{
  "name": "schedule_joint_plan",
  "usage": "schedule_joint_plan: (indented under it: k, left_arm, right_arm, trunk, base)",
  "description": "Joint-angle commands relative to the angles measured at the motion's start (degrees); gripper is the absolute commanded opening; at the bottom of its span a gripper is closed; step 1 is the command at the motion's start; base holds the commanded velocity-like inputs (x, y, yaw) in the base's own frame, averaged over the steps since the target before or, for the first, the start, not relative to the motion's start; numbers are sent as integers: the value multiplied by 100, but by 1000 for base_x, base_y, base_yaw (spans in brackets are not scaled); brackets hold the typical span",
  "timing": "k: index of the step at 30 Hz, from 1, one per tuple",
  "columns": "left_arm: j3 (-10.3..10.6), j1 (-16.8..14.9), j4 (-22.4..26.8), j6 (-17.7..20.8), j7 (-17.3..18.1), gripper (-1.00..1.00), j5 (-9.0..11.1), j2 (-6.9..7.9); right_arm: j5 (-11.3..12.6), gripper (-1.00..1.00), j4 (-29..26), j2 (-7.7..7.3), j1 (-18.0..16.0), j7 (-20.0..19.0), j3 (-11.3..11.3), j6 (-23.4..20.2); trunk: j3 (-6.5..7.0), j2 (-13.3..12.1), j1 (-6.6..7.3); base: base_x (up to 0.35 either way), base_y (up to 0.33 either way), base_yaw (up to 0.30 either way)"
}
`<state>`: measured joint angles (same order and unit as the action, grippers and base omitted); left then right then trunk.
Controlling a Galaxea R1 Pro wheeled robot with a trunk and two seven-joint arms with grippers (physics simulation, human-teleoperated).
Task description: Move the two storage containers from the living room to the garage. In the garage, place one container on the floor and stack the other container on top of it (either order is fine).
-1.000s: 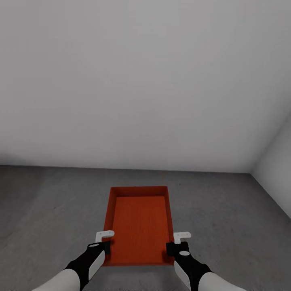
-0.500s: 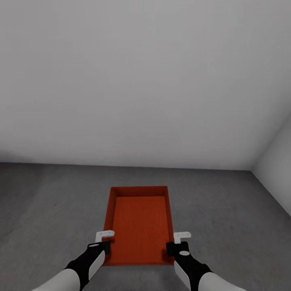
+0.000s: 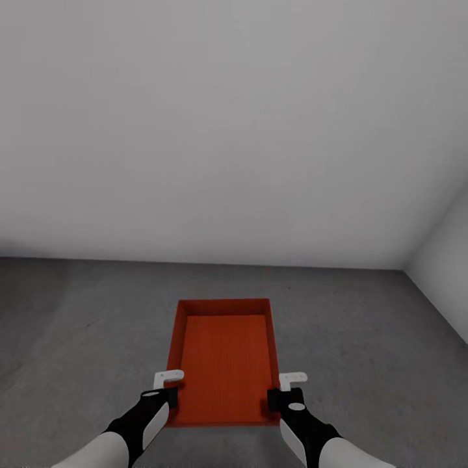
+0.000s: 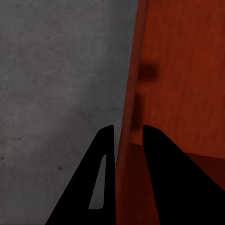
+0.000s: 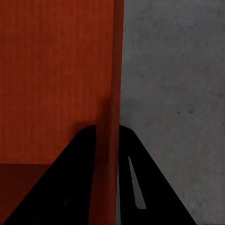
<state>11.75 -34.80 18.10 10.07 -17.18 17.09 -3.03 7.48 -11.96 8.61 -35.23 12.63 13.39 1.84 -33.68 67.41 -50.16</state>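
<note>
Container (image 3: pixel 225 361), red-orange, held betw both arms over garage floor (image 3: pixel 84 325), facing white wall (image 3: pixel 227 130). Left gripper (image 4: pixel 123 140) jaws clamp its left wall; right gripper (image 5: pixel 108 136) jaws clamp right wall. Step: carry-in. Next, prob.: lower it flat to floor, then release.

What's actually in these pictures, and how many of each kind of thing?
Red-orange storage container: 1
End effectors gripping its side walls: 2, the left end effector and the right end effector
Grey concrete floor: 1
White walls: 2, the wall ahead and the side wall
Total: 6
</note>
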Motion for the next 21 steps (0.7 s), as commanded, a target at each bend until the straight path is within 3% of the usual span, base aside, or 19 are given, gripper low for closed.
schedule_joint_plan:
  k: [1,21]
  left_arm:
    - [-48,-6,34,-330,-57,-100,-41,4]
    - [-50,-7,36,-330,-58,-100,-39,4]
  right_arm:
    - [95,-100,80,-2,-2,126,-82,27]
    - [91,-100,80,0,-2,126,-82,27]
  trunk:
    - [-14,3,0]
    - [-194,3,0]
  base:
    - [0,0,0]
    - [0,0,0]
